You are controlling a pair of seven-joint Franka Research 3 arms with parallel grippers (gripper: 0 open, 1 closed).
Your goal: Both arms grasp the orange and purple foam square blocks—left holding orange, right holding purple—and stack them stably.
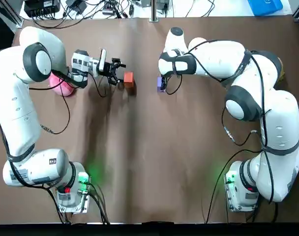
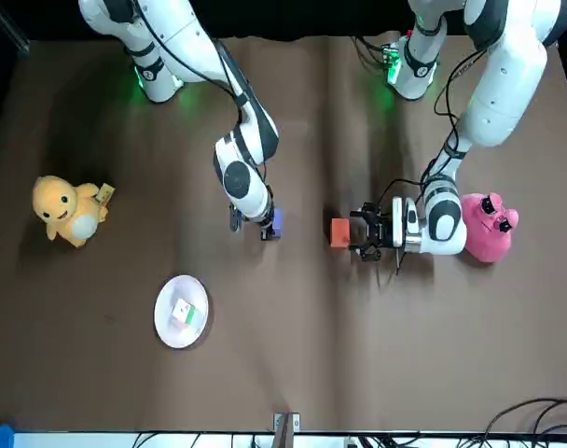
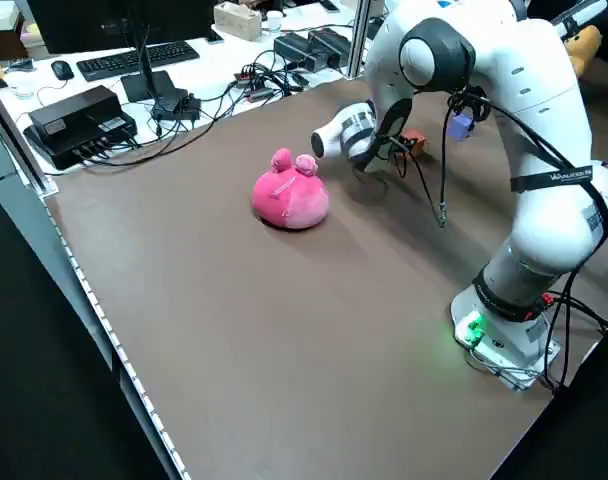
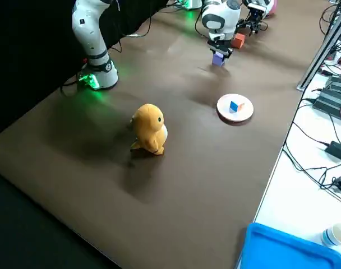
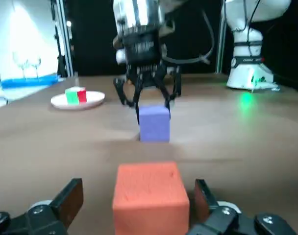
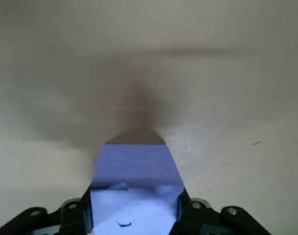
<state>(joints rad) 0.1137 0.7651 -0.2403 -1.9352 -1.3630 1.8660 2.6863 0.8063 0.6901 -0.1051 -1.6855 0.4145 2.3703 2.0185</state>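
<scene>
The orange foam block (image 1: 128, 78) rests on the brown table, just in front of my left gripper (image 1: 115, 73). In the left wrist view the orange block (image 5: 151, 196) sits between the spread fingers (image 5: 70, 196), with a gap on each side, so my left gripper is open. The purple foam block (image 1: 160, 83) stands on the table a short way to the right. My right gripper (image 1: 163, 84) comes down over it from above. In the right wrist view the purple block (image 6: 134, 171) fills the space between the pads, which are shut on it.
A pink plush toy (image 1: 61, 86) lies close behind my left wrist. A yellow plush toy (image 2: 69, 210) sits far off on the right arm's side. A white plate (image 2: 181, 311) with a small cube lies a little beyond the blocks, well short of the far edge.
</scene>
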